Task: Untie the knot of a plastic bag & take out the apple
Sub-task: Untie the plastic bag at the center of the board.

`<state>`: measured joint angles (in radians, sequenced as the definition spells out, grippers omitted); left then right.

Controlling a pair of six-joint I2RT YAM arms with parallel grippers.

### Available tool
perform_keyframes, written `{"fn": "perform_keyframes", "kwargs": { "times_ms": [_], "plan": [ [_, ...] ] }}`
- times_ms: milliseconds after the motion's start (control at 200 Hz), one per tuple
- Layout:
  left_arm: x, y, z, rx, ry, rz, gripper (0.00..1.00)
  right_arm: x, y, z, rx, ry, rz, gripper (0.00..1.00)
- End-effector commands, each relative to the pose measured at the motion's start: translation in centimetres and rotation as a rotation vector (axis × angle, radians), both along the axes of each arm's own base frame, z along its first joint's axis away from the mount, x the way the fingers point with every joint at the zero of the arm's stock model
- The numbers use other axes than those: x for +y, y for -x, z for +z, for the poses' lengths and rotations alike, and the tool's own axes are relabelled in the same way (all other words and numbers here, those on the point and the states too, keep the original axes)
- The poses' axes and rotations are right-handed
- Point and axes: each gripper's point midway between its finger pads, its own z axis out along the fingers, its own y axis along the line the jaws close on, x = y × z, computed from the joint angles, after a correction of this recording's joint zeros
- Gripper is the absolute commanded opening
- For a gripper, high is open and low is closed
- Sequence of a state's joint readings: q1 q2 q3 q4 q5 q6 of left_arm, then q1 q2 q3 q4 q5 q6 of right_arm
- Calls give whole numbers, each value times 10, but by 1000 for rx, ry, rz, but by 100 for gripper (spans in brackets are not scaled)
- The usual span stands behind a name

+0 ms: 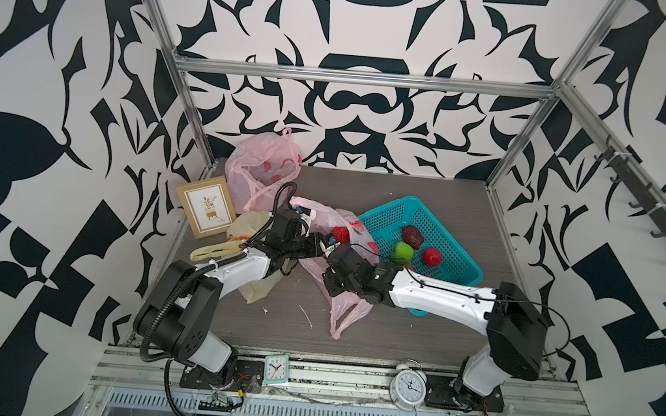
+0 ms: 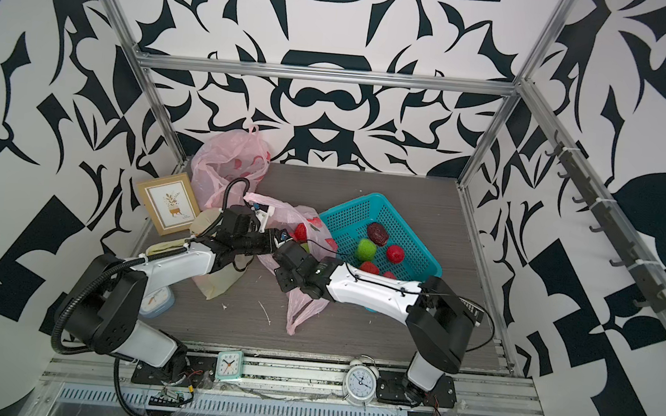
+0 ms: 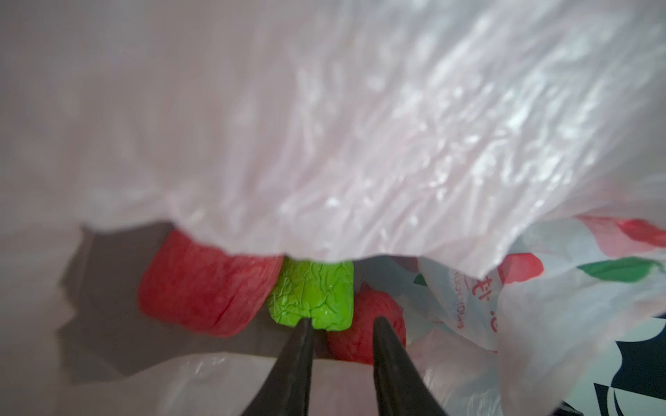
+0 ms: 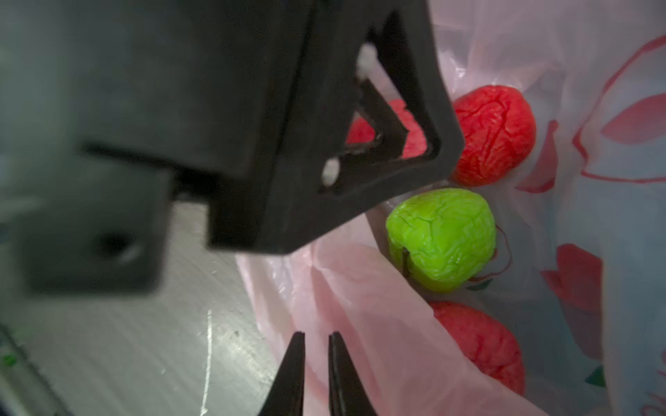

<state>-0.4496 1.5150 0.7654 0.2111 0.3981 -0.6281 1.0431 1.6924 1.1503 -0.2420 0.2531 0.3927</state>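
The bag [image 1: 324, 214] lies on the bench [image 1: 394, 329] with its mouth open and no knot in sight, so the untying looks done. Inside sit a green apple [image 3: 311, 297] and red apples [image 3: 201, 288] flanking it. The left end effector [image 3: 342, 326] reaches into the mouth. Its jaws are partly apart and empty, with one fingertip at the green apple's edge. The right end effector [image 4: 317, 336] sits over the bag's lower lip, close to the left one. Its jaws are almost shut, with only a slit between them.

Several things could go wrong from here. The left jaws look narrower than any apple, so closing now would likely nip the wrinkled skin or nudge the fruit deeper. Loose film hangs over the apples and could be caught in the grasp, dragging the bag along. If the right side lets the lip slip, the mouth may collapse over the fruit. The two end effectors are crowded together, so a careless move risks a knock.

Film hides the apples' upper parts in the left wrist view. The left end effector's blurred body blocks much of the right wrist view. In both top views the arms and bag cover the fingertips. I cannot tell whether the right jaws pinch film.
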Motion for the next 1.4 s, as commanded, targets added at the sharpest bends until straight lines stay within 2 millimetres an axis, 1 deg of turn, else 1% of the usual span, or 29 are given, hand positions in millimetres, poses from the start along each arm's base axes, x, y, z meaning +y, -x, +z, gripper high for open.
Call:
{"fn": "perform_keyframes", "kwargs": {
  "times_ms": [0,75,155,235,325,440,505,735,820,840,925,1025,1130,1215,1320,1330,1395],
  "plan": [
    [-4,-5,1,-2,-1,-5,32,1,-32,40,-163,-31,-137,17],
    [-4,-7,0,-4,-4,-1,32,3,-35,33,-168,-4,-133,17],
    [-3,-8,-1,-6,-8,2,32,6,-34,30,-160,-12,-115,17],
    [-3,-7,-3,-1,-10,4,32,13,-30,38,-161,-85,-84,18],
    [-3,-6,-7,10,-9,4,32,9,-35,42,-177,-80,-100,18],
    [-2,-5,-13,22,-10,6,32,-1,-49,28,-141,-12,-134,18],
    [-2,-5,-13,20,-11,9,32,-5,-49,16,-105,12,-133,17],
    [-6,-9,-8,8,1,3,32,-8,-32,-17,32,76,-71,17],
    [-6,-12,-10,10,5,7,32,-2,-24,-19,70,57,-22,17],
    [-7,-12,-11,14,4,7,32,3,-18,-19,96,35,11,17],
    [-7,-13,-15,18,2,8,32,12,-3,-21,160,-4,82,17],
    [-8,-13,-19,27,3,8,36,13,11,-35,240,9,125,17],
    [-7,-15,-23,28,-1,16,41,8,23,-56,308,45,133,17],
    [-4,-19,-25,21,-13,28,47,-1,35,-66,335,58,135,17],
    [0,-24,-29,23,-23,41,53,-18,46,-71,319,96,139,19],
    [0,-25,-29,22,-24,42,53,-19,45,-68,313,93,138,19],
    [3,-28,-33,23,-37,53,56,-31,51,-68,303,114,141,21]
  ]
}}
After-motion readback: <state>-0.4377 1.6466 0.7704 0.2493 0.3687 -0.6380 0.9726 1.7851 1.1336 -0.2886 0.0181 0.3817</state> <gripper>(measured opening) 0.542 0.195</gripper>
